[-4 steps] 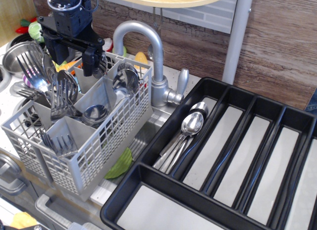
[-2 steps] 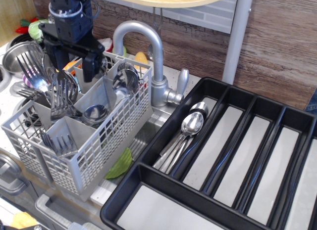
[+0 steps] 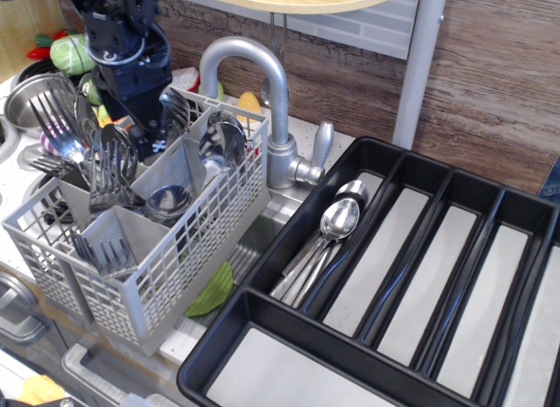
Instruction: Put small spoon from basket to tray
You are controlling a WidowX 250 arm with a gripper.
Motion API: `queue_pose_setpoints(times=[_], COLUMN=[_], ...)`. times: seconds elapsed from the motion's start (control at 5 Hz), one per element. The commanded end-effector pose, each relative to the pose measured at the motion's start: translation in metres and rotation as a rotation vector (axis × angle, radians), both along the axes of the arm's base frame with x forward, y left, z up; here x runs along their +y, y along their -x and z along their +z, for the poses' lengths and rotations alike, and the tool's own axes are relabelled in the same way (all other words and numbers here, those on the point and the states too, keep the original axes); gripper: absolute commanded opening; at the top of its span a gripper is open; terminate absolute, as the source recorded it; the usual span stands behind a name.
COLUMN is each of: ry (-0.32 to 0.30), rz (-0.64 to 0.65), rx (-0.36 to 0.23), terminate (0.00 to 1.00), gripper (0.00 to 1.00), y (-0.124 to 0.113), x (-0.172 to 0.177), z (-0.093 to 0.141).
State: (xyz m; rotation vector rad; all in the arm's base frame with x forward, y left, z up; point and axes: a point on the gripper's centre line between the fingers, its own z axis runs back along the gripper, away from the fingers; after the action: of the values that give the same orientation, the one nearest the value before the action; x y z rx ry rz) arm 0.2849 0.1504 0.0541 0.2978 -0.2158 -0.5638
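Fingers (image 3: 150,131) dip into rear compartment of basket (image 3: 166,276), tips hidden among cutlery; can't tell if open or closed. No small spoon clearly picked out near them, just big spoons (image 3: 220,143) & forks (image 3: 107,175) w/ heads up. Small spoons (image 3: 337,221) lie in tray (image 3: 289,385), leftmost long slot, well apart from fingers. Arm (image 3: 122,39) comes down from top left, tilted.

**Greys, blacks and silver by the sink**

Light grey basket (image 3: 166,258) with gridded sides, holding shiny silver forks (image 3: 105,175). The tray (image 3: 262,333) is black, pale grey in its bottoms, silver spoons (image 3: 337,219) gleaming inside. Black claw (image 3: 144,118), chrome faucet (image 3: 262,92), brown wood-grain wall (image 3: 499,83).
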Motion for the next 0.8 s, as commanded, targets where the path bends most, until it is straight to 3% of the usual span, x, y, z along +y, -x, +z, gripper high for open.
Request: queue_pose_setpoints(times=[0.0,0.6], ry=[-0.059,-0.014], rz=[-0.154,-0.198], rx=[-0.039,-0.049], terminate=[0.0,0.0], gripper=[1.0,1.0], y=[-0.007,-0.007], x=[0.02,0.038], z=[0.008,-0.016])
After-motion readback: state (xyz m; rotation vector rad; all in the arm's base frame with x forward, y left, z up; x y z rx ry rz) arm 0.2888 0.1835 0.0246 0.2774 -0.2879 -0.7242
